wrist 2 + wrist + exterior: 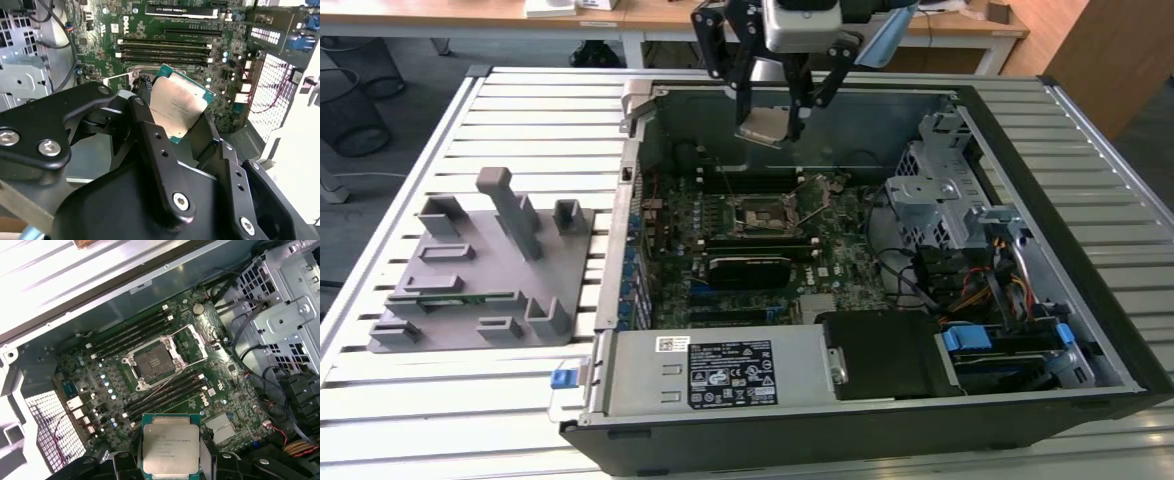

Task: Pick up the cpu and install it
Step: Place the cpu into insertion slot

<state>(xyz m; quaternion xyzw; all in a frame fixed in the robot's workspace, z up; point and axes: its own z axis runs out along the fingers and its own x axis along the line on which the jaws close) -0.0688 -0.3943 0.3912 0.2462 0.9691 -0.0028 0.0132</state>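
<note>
The cpu is a flat square chip with a shiny silver top. It hangs tilted in the air over the far part of the open computer case. My gripper is shut on it, its black fingers pressing on two opposite edges. In both wrist views the cpu shows its metal top and green rim. The motherboard socket lies below with its metal frame swung open. It sits nearer the case's middle than the cpu does.
A grey fixture plate with a green memory stick lies on the slatted table at the exterior view's left. In the case are memory sticks beside the socket, a drive cage, loose cables and a power supply.
</note>
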